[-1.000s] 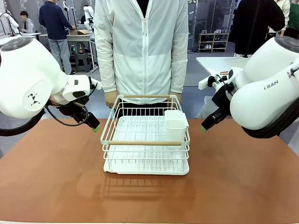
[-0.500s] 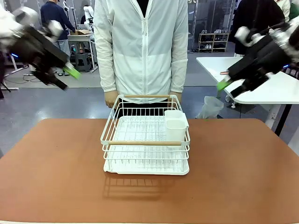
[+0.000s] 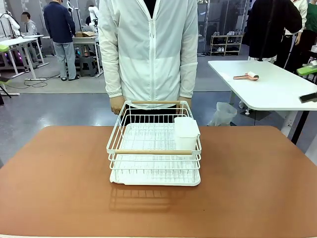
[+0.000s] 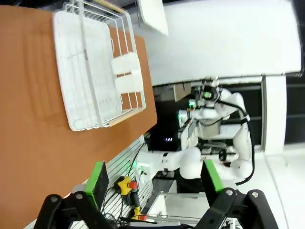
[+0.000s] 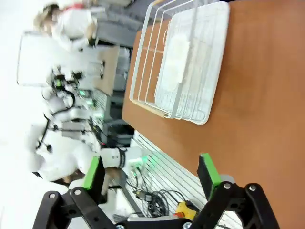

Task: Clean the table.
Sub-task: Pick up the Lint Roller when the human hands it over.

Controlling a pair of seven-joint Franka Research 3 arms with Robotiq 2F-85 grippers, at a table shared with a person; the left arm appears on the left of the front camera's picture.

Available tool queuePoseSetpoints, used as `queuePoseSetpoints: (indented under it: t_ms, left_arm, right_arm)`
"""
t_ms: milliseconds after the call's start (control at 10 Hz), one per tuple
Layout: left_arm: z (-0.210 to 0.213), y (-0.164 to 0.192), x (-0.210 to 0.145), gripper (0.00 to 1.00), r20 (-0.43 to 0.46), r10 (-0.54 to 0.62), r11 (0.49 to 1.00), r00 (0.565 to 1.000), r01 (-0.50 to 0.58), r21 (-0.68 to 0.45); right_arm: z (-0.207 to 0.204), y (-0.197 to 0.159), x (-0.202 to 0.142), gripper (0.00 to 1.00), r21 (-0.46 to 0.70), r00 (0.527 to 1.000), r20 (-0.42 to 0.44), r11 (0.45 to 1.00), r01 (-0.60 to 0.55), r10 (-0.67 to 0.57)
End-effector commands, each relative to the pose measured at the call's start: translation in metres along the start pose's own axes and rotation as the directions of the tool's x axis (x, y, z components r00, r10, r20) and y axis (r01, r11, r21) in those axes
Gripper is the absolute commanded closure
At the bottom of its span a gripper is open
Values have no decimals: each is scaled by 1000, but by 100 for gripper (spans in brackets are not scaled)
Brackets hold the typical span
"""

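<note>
The reddish-brown table (image 3: 59, 188) carries a white wire dish rack (image 3: 154, 168) at its middle. In the left wrist view my left gripper (image 4: 155, 180) is open and empty, high above the table (image 4: 28, 133), with the rack (image 4: 90, 81) far below it. My right gripper (image 5: 150, 171) is open and empty too, well above the table (image 5: 257, 105) and the rack (image 5: 190, 71). In the front view one green pad (image 3: 3, 47) of the left gripper shows at the left edge. One green pad (image 3: 307, 71) of the right gripper shows at the right edge.
A person in a white jacket (image 3: 151, 49) stands at the far side, hands by the rack's back rim. A white cutlery holder (image 3: 186, 131) hangs inside the rack. A white-topped table (image 3: 267, 87) stands to the back right.
Both arms have swung up and outward from beside the rack to the edges of the front view. The rack and the person have not moved.
</note>
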State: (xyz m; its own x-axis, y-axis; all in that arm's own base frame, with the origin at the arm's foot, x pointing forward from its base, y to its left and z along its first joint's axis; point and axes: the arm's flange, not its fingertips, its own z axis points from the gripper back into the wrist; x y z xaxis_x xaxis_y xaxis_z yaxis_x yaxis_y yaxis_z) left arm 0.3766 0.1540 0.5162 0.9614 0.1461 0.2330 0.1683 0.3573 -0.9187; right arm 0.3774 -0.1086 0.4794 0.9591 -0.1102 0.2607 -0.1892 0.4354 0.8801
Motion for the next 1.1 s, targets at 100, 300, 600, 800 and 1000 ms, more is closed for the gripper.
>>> queuePoseSetpoints:
  t_ms: [100, 300, 600, 800, 1000]
  left_arm:
    - [40, 42, -7, 0, 120, 114, 993, 986, -114, -10]
    - [67, 63, -17, 0, 168, 137, 991, 976, -134, -25]
    - [64, 69, -19, 0, 148, 159, 987, 976, -157, -26]
    - [48, 59, -11, 0, 107, 129, 991, 986, -131, 16]
    - [60, 71, -20, 0, 145, 174, 984, 974, -176, -2]
  right_arm:
    - [45, -29, -7, 0, 83, 990, 118, 995, 63, -73]
    - [73, -46, -17, 0, 106, 979, 161, 989, 105, -122]
    - [83, -58, -20, 0, 119, 974, 176, 985, 122, -142]
    - [86, -59, -27, 0, 97, 969, 177, 983, 158, -173]
    - [86, -59, -27, 0, 97, 969, 177, 983, 158, -173]
